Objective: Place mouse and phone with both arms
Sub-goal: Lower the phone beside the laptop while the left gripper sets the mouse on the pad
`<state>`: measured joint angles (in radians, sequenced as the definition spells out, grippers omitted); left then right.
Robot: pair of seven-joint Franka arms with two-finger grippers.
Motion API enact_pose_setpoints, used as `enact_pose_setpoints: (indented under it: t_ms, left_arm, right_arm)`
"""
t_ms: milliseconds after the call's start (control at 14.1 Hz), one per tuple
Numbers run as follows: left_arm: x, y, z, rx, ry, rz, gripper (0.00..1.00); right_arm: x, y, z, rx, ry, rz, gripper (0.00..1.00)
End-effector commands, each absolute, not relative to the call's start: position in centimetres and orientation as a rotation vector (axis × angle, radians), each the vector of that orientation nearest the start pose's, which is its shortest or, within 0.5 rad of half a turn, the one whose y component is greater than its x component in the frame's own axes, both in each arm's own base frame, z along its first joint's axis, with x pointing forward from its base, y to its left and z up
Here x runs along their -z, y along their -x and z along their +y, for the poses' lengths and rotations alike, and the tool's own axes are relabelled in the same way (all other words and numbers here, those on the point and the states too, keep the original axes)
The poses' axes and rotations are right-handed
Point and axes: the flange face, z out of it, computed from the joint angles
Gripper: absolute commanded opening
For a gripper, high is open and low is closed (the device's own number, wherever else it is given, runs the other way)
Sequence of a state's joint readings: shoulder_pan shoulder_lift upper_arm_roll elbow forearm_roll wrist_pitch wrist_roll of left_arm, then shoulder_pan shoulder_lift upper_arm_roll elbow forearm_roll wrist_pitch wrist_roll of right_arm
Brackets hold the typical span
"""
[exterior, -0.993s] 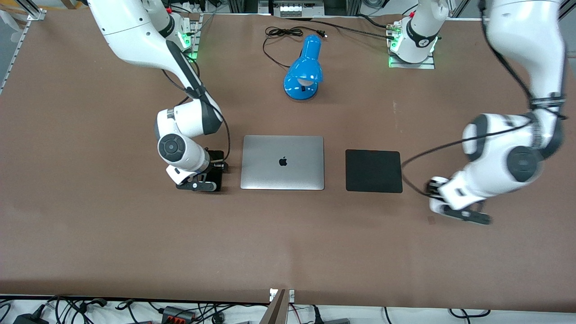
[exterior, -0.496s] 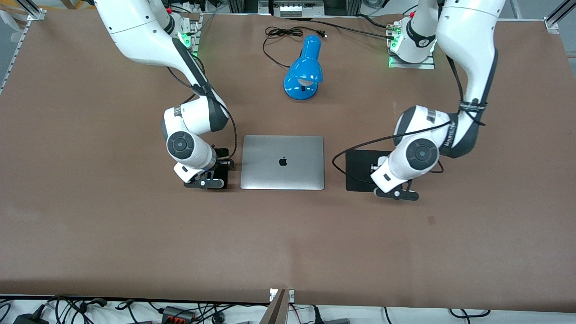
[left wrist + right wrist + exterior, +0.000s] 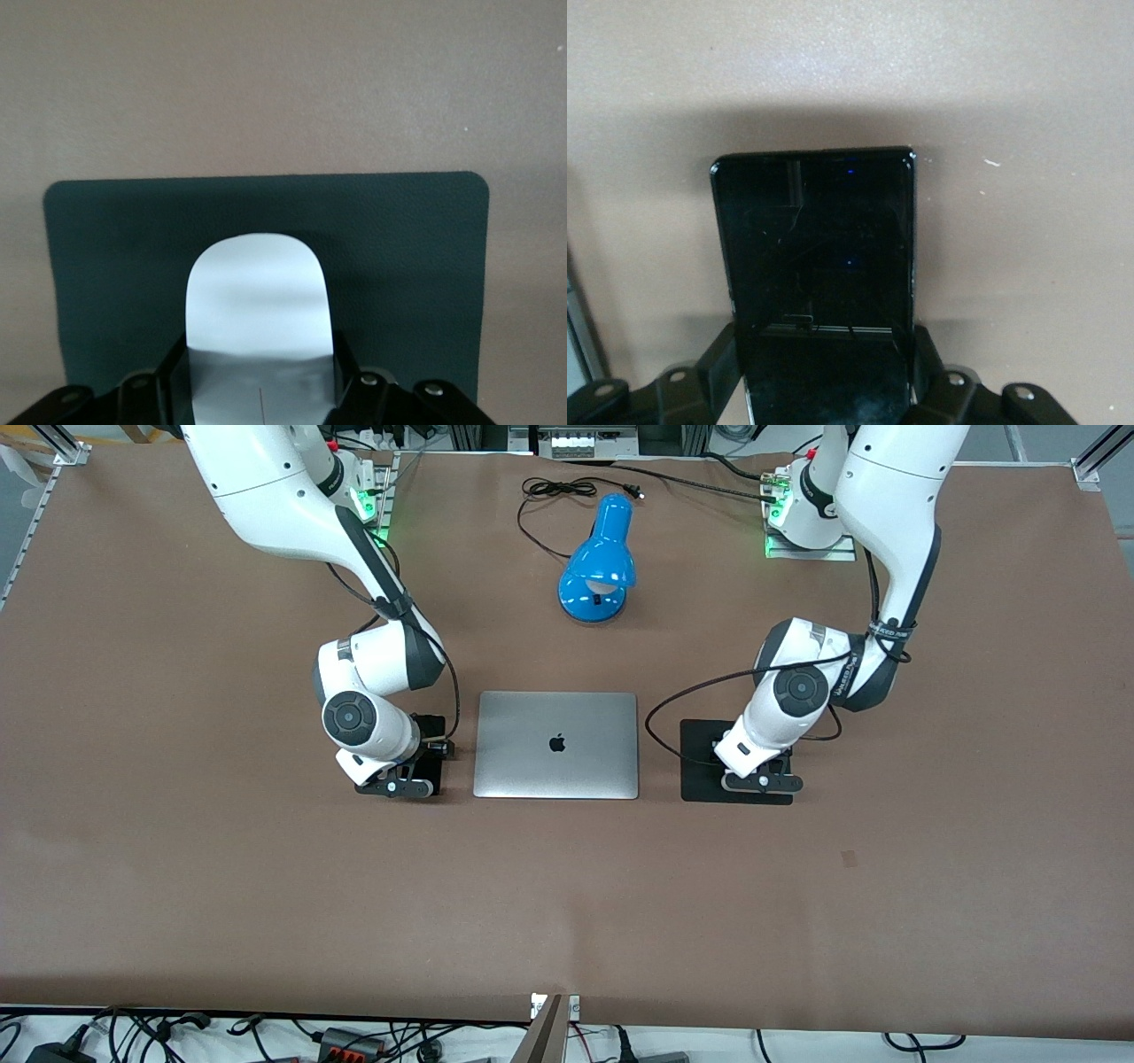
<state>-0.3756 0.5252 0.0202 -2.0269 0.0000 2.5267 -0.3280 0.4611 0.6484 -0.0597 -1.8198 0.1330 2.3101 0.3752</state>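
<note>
Left gripper [image 3: 257,398] jaws clamp the mouse [image 3: 257,328] over the pad [image 3: 399,257], right gripper [image 3: 824,390] jaws clamp the phone [image 3: 819,248] above the tabletop [image 3: 1010,106]; a high release risks either bouncing or skidding.

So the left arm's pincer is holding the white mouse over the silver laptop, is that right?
Not quite. The left pincer does hold the white mouse, but over the square black pad, not the laptop, as the left wrist view shows.
</note>
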Motion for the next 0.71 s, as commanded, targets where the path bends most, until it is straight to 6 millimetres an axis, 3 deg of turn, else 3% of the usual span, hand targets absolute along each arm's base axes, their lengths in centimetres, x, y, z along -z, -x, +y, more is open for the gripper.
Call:
enact_pose_setpoints:
  t_ms: [0,71,142,284,496,638]
  left_arm:
    - [-19.3,-55.2,-20.1,0.006,3.126,0.033,0.37]
    - [-19.2,-55.1,-20.1,0.004,3.125,0.033,0.45]
    - [-19.2,-55.2,-19.9,0.002,3.125,0.029,0.62]
    - [-19.1,-55.1,-19.9,0.0,3.124,0.031,1.0]
    - [-19.2,-55.2,-19.9,0.002,3.125,0.031,1.0]
    - [-19.7,-55.5,-19.8,0.013,3.128,0.033,1.0]
  right_arm:
    - [-16.3,-57.8,24.9,-0.292,3.135,0.152,0.45]
    - [-16.4,-57.9,24.8,-0.29,3.135,0.163,0.69]
    - [-16.6,-58.0,24.9,-0.283,3.133,0.172,1.0]
    - [-18.3,-59.1,25.1,-0.241,3.123,0.157,1.0]
    - [-25.2,-62.4,23.6,-0.306,3.107,0.203,1.0]
    - [-30.1,-64.5,21.1,-0.377,3.095,0.246,1.0]
